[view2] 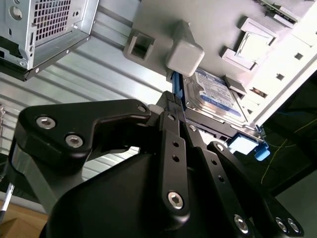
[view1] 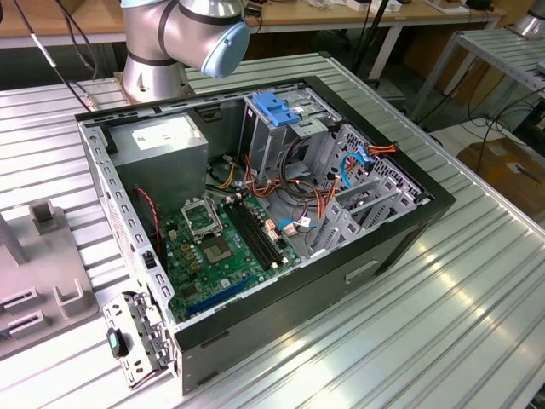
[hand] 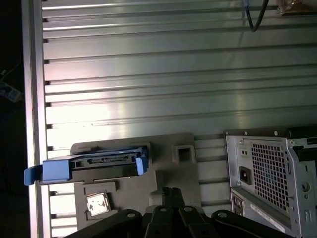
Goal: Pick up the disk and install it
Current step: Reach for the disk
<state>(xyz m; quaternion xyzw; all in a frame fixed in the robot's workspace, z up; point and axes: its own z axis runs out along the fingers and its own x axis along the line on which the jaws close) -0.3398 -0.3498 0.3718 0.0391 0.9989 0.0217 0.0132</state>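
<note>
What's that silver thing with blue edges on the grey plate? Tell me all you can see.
That is the disk: a flat, rectangular silver metal drive with a blue-and-white label on one face and blue plastic rails along its sides. It stands upright on a grey fixture plate on the slatted table, not in the computer case. The gripper is close to one rail; whether they touch cannot be told.

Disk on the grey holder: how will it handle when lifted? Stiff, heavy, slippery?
Probably rigid: the disk is a flat metal slab, unlikely to flex. Likely heavy for its size, being metal. Its shiny face looks smooth, so maybe slippery; blue side rails might grip better. Upright in the grey holder, it shouldn't roll.
</note>
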